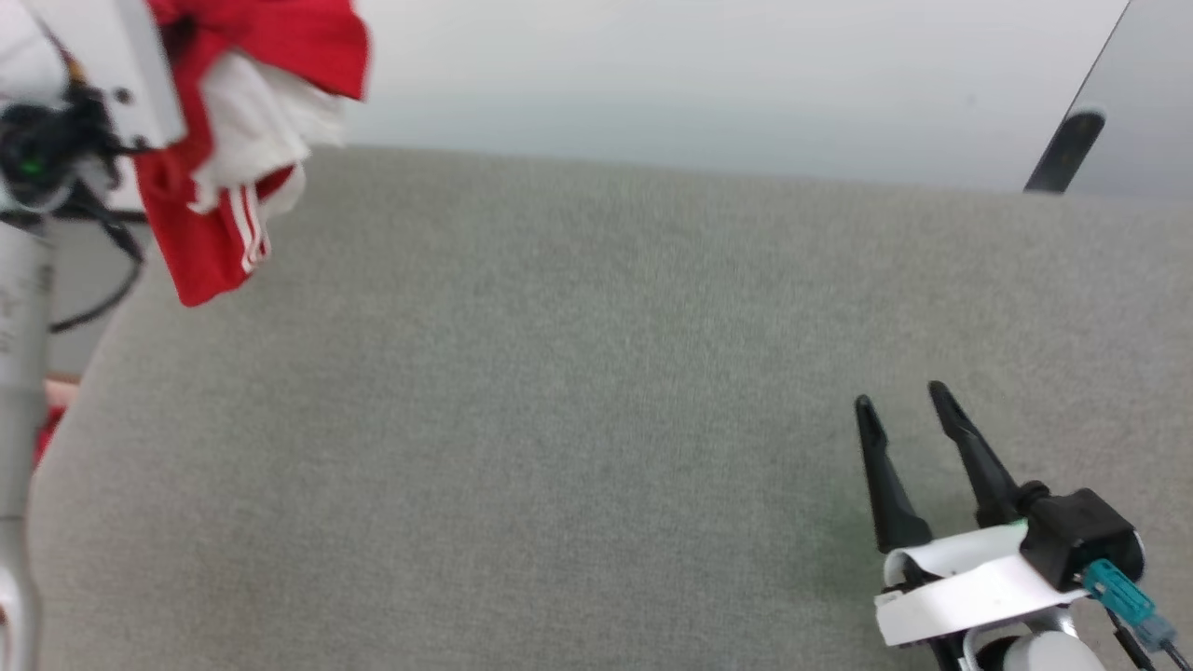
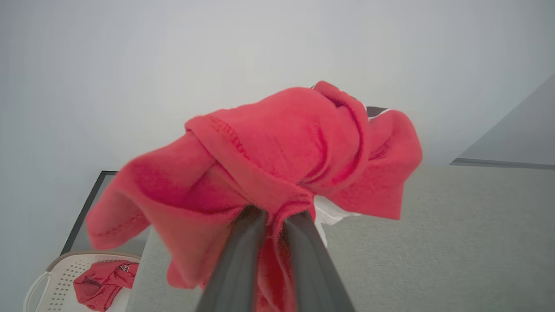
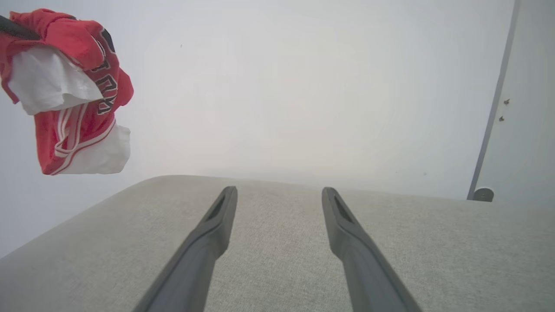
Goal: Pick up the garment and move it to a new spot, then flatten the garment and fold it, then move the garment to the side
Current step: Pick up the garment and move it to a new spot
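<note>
Surface: grey woven-fabric top (image 1: 596, 419) stretched wide.
Basket: white perforated plastic basket (image 2: 60, 273) held a small printed red cloth bundle (image 2: 102, 281).

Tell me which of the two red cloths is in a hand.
The red jersey with white sleeves, pinched by the left hand; the printed red bundle lies in the white basket.

The work surface (image 1: 596, 419) is a broad slab covered in light grey woven fabric, rounded at its left corner. Behind it stands a plain pale wall (image 1: 699, 84). Lighting is even and diffuse, with no hard shadows. At the right, a grey panel (image 1: 1156, 102) meets the wall along a straight dark edge. A small dark fitting (image 1: 1062, 149) sits at the foot of that edge. A white perforated basket (image 2: 73, 256) stands low beside the surface's left corner.
</note>
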Tool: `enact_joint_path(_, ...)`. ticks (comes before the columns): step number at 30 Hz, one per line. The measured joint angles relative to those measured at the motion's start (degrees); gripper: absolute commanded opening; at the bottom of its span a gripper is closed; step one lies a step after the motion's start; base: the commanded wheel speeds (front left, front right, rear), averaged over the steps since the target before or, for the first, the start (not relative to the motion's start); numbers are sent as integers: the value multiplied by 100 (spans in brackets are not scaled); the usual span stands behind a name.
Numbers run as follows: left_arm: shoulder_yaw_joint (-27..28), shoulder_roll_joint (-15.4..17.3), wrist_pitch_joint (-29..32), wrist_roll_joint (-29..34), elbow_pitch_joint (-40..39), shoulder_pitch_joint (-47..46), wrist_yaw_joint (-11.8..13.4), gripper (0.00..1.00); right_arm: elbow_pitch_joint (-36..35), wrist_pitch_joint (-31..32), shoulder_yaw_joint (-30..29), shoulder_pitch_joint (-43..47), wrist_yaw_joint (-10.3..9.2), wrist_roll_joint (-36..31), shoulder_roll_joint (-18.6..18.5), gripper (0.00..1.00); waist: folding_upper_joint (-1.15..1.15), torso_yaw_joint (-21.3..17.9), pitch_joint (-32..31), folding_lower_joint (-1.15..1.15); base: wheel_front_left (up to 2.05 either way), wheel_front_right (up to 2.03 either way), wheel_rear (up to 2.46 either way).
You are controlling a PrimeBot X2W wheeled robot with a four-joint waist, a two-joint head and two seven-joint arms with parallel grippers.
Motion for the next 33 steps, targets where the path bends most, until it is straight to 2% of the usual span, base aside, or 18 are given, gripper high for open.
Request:
enact_joint_path(4,-90,-131,233,-101,-481,240,56,0,-20,0,-238,105,0,-42,3,100,0,-19,-286,0,0,0,0)
enact_joint_path(8,-122,-221,502,-285,-1037,578,145,0,-31,-1,-494,171,0,-93,9,100,0,-197,-425,0,0,0,0)
enact_joint_path(16,-215,-490,962,-697,-2258,1438,452,0,-48,0,-1055,316,0,-146,9,100,0,-812,-461,0,0,0,0)
enact_joint_path(21,-361,-612,1111,-799,-2803,1933,619,0,-70,0,-1195,319,0,-77,9,100,0,-1253,-369,0,0,0,0)
enact_joint_path(27,-586,-686,1154,-829,-2953,2556,681,0,-58,-1,-1185,301,0,79,7,100,0,-1727,-180,0,0,0,0)
enact_joint_path(33,-805,-739,1098,-839,-2680,3104,649,0,-12,-1,-1098,190,0,218,9,100,0,-2054,100,0,0,0,0)
